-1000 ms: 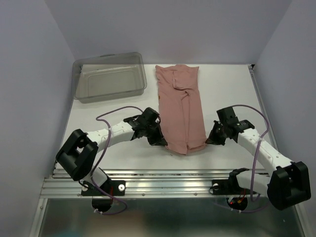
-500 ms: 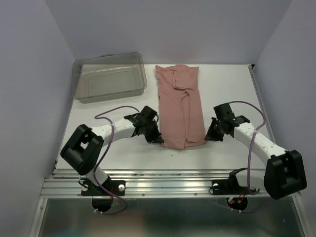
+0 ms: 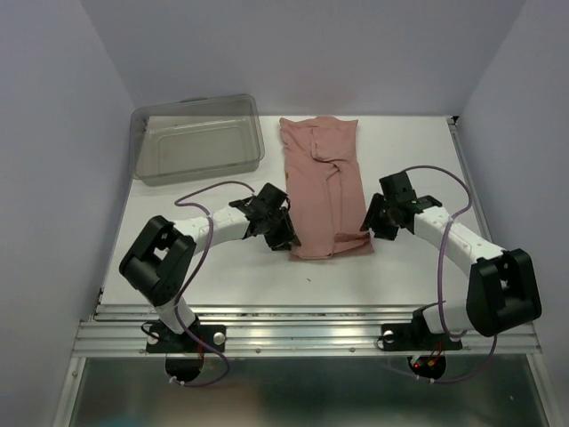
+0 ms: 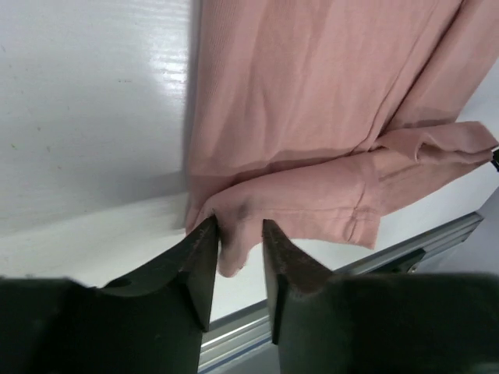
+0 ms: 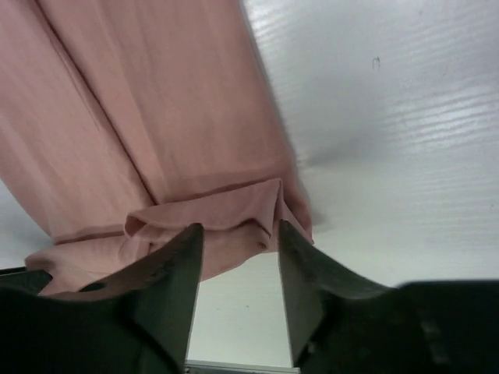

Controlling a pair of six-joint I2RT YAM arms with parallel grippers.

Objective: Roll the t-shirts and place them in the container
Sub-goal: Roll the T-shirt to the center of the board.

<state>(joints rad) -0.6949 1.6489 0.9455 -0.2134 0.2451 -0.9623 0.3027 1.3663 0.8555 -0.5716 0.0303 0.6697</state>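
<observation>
The dusty-pink t-shirt (image 3: 324,182) lies folded into a long strip down the middle of the white table (image 3: 409,151). Its near end is turned over into a short fold (image 3: 333,246). My left gripper (image 3: 290,240) sits at the fold's left corner, open. In the left wrist view the t-shirt (image 4: 312,93) has a loose corner resting between the spread fingers of my left gripper (image 4: 239,234). My right gripper (image 3: 371,226) is at the fold's right corner, also open. In the right wrist view the t-shirt (image 5: 156,117) has its folded edge lying at the tips of my right gripper (image 5: 240,234).
A clear grey plastic bin (image 3: 196,105) stands at the far left of the table. Purple-grey walls close in the left, right and back. A metal rail (image 3: 293,334) runs along the near edge, with both arm bases on it.
Both grippers carried the shirt's near hem away from the rail, turning it over into a fold. Both sets of jaws, shut earlier, have come apart.
</observation>
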